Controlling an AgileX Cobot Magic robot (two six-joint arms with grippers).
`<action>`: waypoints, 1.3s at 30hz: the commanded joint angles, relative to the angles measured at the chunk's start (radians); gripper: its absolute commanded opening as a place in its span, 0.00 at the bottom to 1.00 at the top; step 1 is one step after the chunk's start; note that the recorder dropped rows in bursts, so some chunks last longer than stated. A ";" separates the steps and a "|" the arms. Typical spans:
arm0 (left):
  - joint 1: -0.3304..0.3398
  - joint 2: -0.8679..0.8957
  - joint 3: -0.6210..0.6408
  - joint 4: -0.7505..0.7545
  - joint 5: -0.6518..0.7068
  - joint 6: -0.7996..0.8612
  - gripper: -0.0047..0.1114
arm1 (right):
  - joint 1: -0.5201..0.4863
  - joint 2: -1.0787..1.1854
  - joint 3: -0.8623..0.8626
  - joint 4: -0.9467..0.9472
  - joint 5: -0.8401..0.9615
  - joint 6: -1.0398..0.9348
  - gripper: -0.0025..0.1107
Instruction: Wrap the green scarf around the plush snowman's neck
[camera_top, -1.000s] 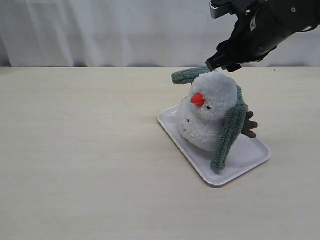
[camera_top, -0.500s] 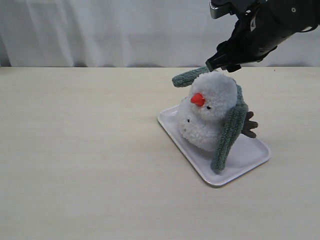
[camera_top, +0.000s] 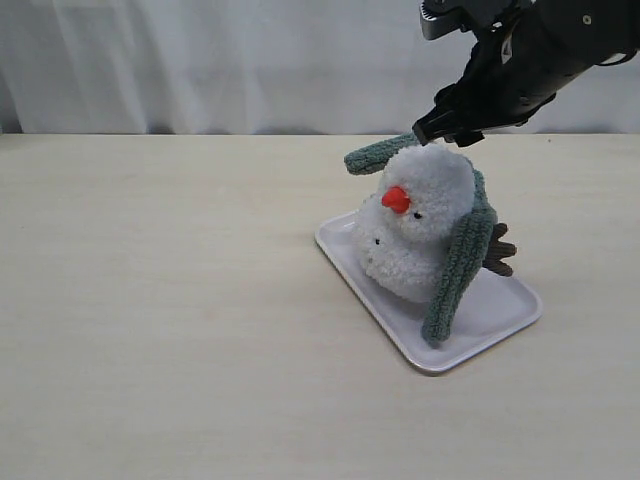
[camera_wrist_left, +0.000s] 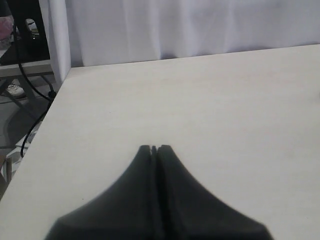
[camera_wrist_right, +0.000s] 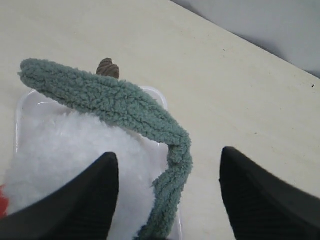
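The plush snowman (camera_top: 420, 220) sits leaning on a white tray (camera_top: 505, 310), its orange nose towards the left. The green scarf (camera_top: 458, 265) runs behind its head. One end hangs down its right side and the other end (camera_top: 375, 153) sticks out to the left behind the head. My right gripper (camera_top: 445, 130) hovers just above and behind the head. In the right wrist view the right gripper (camera_wrist_right: 168, 152) is open, and the scarf (camera_wrist_right: 100, 95) passes loosely between the fingers without touching them, beside the snowman's white fluff (camera_wrist_right: 65, 150). My left gripper (camera_wrist_left: 154, 148) is shut over bare table.
A brown twig arm (camera_top: 500, 250) pokes out behind the snowman on the tray. A white curtain hangs behind the table. In the left wrist view the table's edge (camera_wrist_left: 47, 120) shows, with cables and furniture beyond it.
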 joint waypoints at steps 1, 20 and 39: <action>-0.008 0.000 0.002 0.000 -0.003 0.005 0.04 | -0.002 -0.008 0.002 0.008 0.006 -0.006 0.53; -0.008 0.000 0.002 0.000 -0.003 0.005 0.04 | -0.074 -0.008 -0.008 0.521 -0.028 -0.471 0.59; -0.008 0.000 0.002 0.000 -0.006 0.005 0.04 | 0.196 0.288 -0.180 -0.207 -0.023 -0.528 0.59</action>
